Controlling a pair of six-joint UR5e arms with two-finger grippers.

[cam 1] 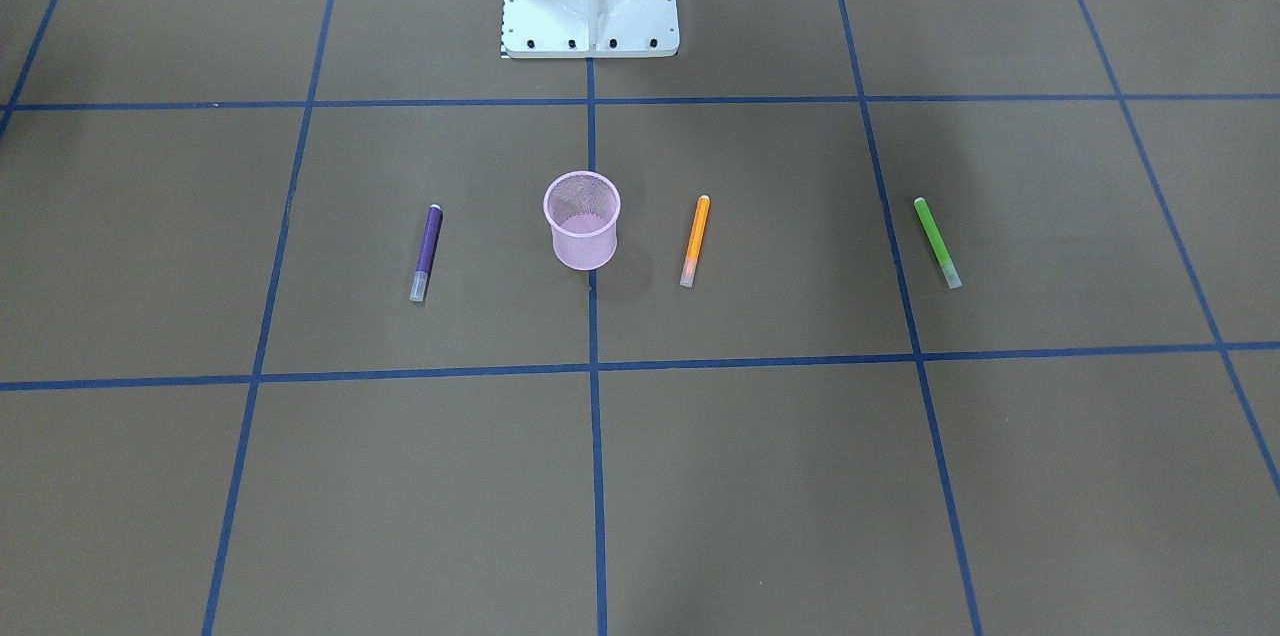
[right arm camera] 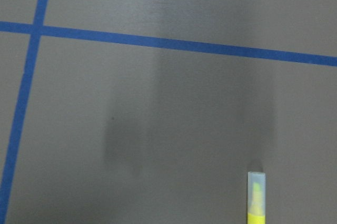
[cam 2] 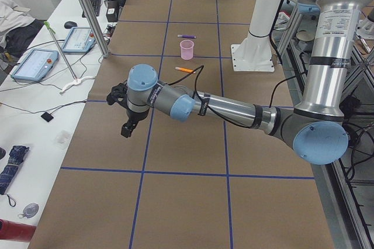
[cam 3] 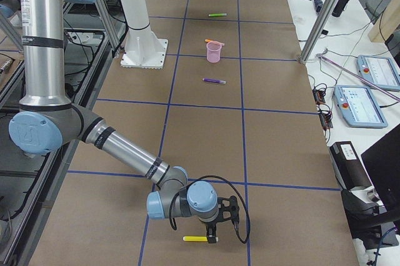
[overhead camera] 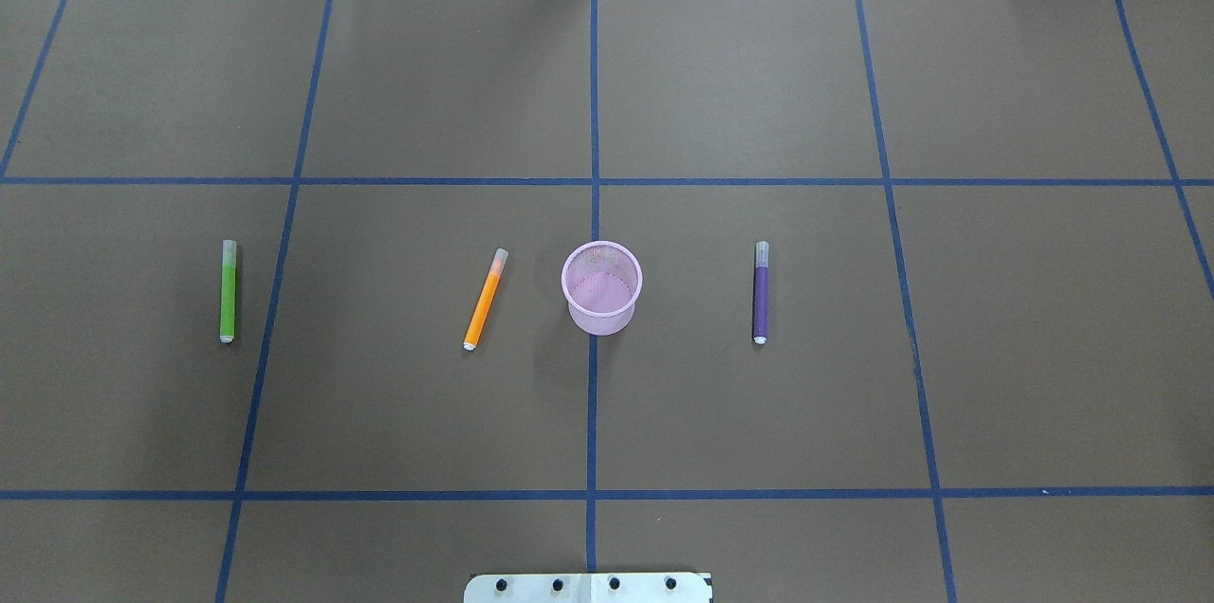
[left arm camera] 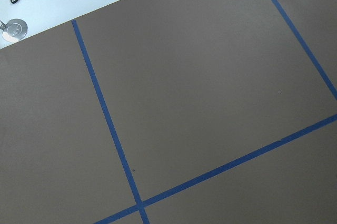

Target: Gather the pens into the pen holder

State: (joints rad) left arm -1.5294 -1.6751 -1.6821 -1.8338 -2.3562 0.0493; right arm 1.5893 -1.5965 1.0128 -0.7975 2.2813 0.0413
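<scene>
Pens apt to roll away under a skewed pinch, and pen holder (overhead camera: 601, 288), light mesh standing upright mid-table, apt to tip if clipped during a drop. Counted: one holder, four pens lying flat — orange (overhead camera: 485, 300) just beside it, purple (overhead camera: 761, 292) near, green (overhead camera: 228, 291) further out, yellow (cam 3: 194, 238) well apart, by the right gripper (cam 3: 214, 236). Right gripper and left gripper (cam 2: 125, 131) — both spread wide.

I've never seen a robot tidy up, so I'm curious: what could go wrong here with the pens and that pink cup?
The small pink wire-mesh cup stands free, with the slim orange pen lying close beside it; a grab there might knock it over. The yellow pen lies far from the others and could be missed.
</scene>
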